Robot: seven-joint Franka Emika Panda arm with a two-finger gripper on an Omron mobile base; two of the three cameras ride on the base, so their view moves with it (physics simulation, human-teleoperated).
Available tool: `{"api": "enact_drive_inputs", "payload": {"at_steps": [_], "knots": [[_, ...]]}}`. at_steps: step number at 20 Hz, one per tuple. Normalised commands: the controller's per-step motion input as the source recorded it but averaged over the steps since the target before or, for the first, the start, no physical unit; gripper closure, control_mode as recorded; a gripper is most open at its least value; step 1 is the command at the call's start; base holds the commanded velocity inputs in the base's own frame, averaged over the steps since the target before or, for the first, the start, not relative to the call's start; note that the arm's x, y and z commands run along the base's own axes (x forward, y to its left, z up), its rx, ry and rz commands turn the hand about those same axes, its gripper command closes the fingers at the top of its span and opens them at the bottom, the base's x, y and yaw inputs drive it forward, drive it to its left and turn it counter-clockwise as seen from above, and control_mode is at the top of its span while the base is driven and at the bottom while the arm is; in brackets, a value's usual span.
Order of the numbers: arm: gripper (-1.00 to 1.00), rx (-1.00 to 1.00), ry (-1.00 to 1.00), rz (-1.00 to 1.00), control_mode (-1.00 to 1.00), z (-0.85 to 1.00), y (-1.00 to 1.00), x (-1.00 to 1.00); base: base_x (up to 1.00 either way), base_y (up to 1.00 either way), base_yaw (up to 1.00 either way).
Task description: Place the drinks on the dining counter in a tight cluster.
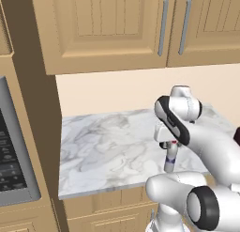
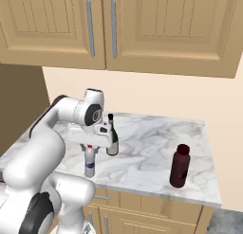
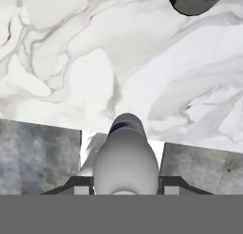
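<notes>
The small clear bottle (image 2: 89, 163), red cap and blue label, stands upright near the front edge of the short marble counter (image 2: 152, 148) under the wall cabinets (image 2: 142, 29). The gripper (image 2: 89, 148) comes straight down over its top, and the fingers (image 3: 80, 186) sit narrow on either side of it, so it looks clamped around the neck.

The hand view looks right down the bottle's shoulder, with the two dark finger tips hugging it, plus a dark round bit of another bottle at the top edge. You don't get that close look from the base cameras.

The right base view has the other two drinks: the long-necked wine bottle (image 2: 112, 136) just behind and right of the gripper, and the stout maroon bottle (image 2: 180, 166) well apart to the right, close to the front edge.

The left base view gives the clear bottle (image 1: 170, 158) half hidden behind the arm, and a black appliance panel (image 1: 11, 151) off to the far left.
</notes>
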Motion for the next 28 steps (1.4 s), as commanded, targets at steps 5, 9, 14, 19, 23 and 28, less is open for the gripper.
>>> {"api": "enact_drive_inputs", "payload": {"at_steps": [5,9,14,19,23,28], "knots": [[1.00,0.00,0.00,0.00,-1.00,0.39,0.00,-0.50,0.00,0.00,0.00],[1.00,0.00,0.00,0.00,-1.00,0.42,0.00,-0.29,0.00,0.00,0.00],[1.00,0.00,0.00,0.00,-1.00,0.49,0.00,-0.04,0.00,0.00,0.00],[1.00,0.00,0.00,0.00,-1.00,0.44,0.02,0.18,0.00,0.00,0.00],[1.00,-0.01,0.00,0.00,-1.00,0.33,0.01,0.16,0.00,0.00,0.00],[1.00,-0.01,-0.07,-0.01,-1.00,0.02,0.08,0.08,0.00,0.00,0.00]]}}
